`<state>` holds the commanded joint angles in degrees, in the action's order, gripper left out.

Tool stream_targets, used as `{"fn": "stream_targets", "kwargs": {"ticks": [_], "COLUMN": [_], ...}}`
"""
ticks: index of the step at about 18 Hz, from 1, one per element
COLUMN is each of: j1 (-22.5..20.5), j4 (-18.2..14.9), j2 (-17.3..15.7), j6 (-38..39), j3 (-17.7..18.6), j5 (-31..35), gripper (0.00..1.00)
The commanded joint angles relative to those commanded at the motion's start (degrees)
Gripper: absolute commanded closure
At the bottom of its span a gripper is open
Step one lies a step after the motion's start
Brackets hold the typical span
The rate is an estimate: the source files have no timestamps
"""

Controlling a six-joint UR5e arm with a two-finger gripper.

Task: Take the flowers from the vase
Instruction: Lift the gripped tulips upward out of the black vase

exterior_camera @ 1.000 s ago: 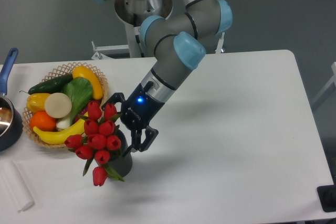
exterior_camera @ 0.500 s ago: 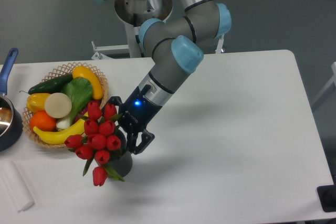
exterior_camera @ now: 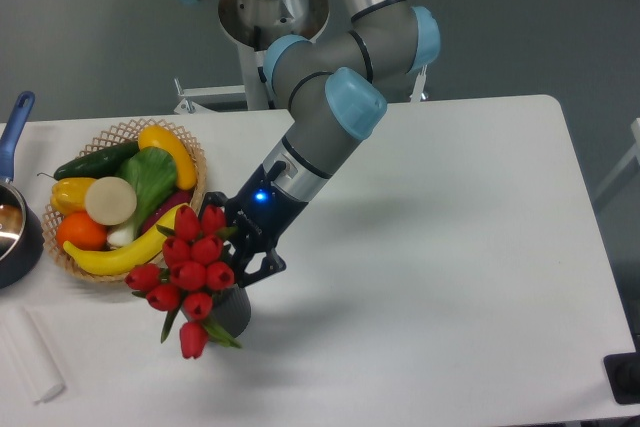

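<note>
The flowers [exterior_camera: 193, 269], a bunch of red tulip buds with green stems, stand in the dark grey vase [exterior_camera: 233, 314] at the front left of the table. They lean left and spread wider than the vase. My gripper [exterior_camera: 247, 241] reaches in from the upper right, just above the vase's rim. Its black fingers [exterior_camera: 263, 265] have closed in on the right side of the bunch, and the buds hide the stems between them.
A wicker basket [exterior_camera: 190, 152] of fruit and vegetables sits right behind the flowers, with a banana [exterior_camera: 125, 254] touching the buds. A dark pot with a blue handle [exterior_camera: 14, 122] is at the left edge. A white object [exterior_camera: 28, 357] lies at the front left.
The fingers went from wide apart to closed in on the bunch. The flowers shifted slightly right and down with them.
</note>
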<state>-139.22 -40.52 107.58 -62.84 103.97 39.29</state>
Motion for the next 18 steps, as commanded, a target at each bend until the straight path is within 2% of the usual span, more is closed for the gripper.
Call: {"fn": "stream_targets", "kwargs": {"ticks": [6, 9, 18], "j1": [-0.7, -1.3, -2.1], "j4": [-0.1, -0.1, -0.1], "j2": [-0.6, -2.5, -5.0], "j6": [0.5, 2.5, 7.4], "j3": [-0.1, -0.1, -0.6], "j5": [-2.3, -3.7, -6.6], "gripper": [0.60, 0.60, 0.60]}}
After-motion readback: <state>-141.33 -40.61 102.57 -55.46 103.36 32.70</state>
